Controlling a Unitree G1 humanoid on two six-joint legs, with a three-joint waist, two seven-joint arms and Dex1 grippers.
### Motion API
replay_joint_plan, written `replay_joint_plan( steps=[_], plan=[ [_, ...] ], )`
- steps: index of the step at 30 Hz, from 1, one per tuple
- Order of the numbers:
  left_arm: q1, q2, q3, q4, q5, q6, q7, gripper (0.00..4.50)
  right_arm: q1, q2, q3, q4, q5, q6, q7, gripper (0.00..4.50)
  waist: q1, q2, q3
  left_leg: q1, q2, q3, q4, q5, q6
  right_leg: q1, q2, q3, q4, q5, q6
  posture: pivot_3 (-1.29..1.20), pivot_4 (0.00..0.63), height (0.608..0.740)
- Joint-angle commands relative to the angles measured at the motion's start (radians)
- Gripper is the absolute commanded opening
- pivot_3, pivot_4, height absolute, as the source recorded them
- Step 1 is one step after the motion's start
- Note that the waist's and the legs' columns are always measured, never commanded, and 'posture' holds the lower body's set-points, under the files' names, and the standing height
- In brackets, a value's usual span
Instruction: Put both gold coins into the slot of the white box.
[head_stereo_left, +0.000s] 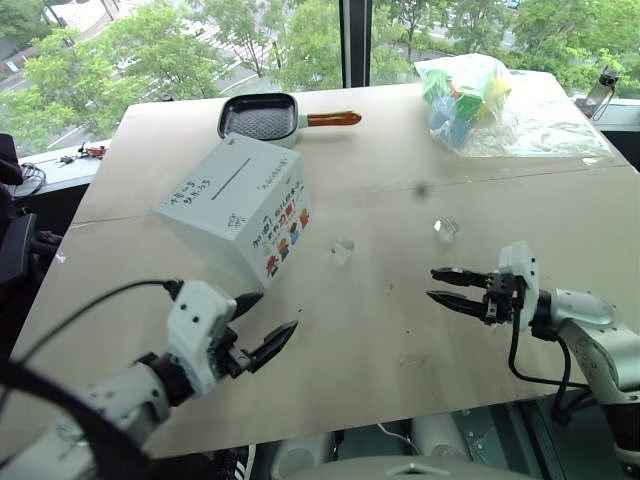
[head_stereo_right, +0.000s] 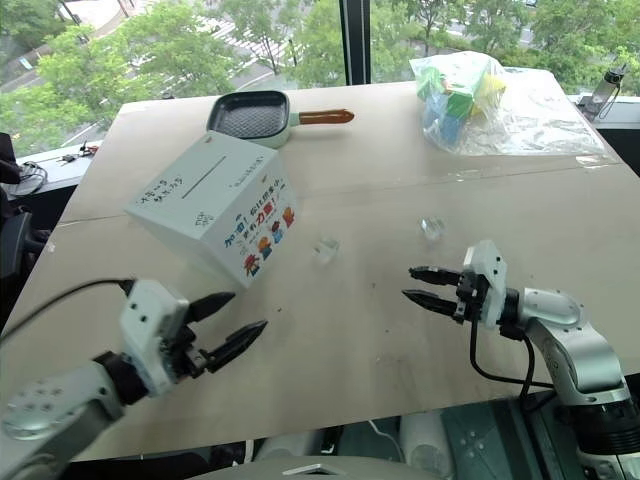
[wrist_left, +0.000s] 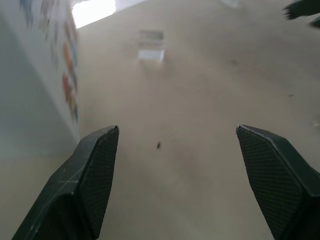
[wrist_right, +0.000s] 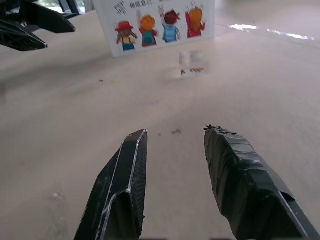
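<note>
The white box (head_stereo_left: 235, 205) stands tilted on the table's left half, its dark slot (head_stereo_left: 230, 178) running across the top face and cartoon figures (wrist_right: 157, 22) along its near side. My left gripper (head_stereo_left: 277, 312) hovers low in front of the box, jaws wide open and empty, fingers (wrist_left: 95, 165) framing bare tabletop. To the right, my right gripper (head_stereo_left: 432, 283) points left towards the box, its jaws apart with nothing between the fingers (wrist_right: 125, 175). The gold coins are out of view.
Two small clear plastic holders (head_stereo_left: 342, 250) (head_stereo_left: 446, 228) lie between the box and my right gripper. A grey pan with an orange handle (head_stereo_left: 260, 118) sits behind the box. A plastic bag of colourful blocks (head_stereo_left: 470, 90) lies at the back right.
</note>
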Motion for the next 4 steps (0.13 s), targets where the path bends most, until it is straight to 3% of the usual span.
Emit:
replay_joint_plan(
  steps=[1, 4],
  plan=[
    [-0.004, -0.051, -0.083, 0.066, 0.129, -0.158, -0.011, 3.80, -0.009, 0.003, -0.015, 0.031, -0.020, -0.071, 0.017, 1.95, 0.002, -0.001, -0.001, 0.000, 0.000, 0.000, 0.000, 0.000, 0.000, 0.000, 0.000, 0.000, 0.000, 0.000, 0.000, 0.00, 0.150, 0.721],
    [-0.013, -0.083, -0.108, 0.108, 0.159, -0.216, -0.032, 3.80, -0.019, 0.010, -0.013, 0.058, -0.029, -0.091, 0.013, 1.95, 0.003, -0.001, -0.001, 0.000, 0.000, -0.002, 0.000, 0.000, 0.000, 0.000, 0.000, -0.002, 0.000, 0.000, 0.000, 0.00, 0.150, 0.721]
  ],
)
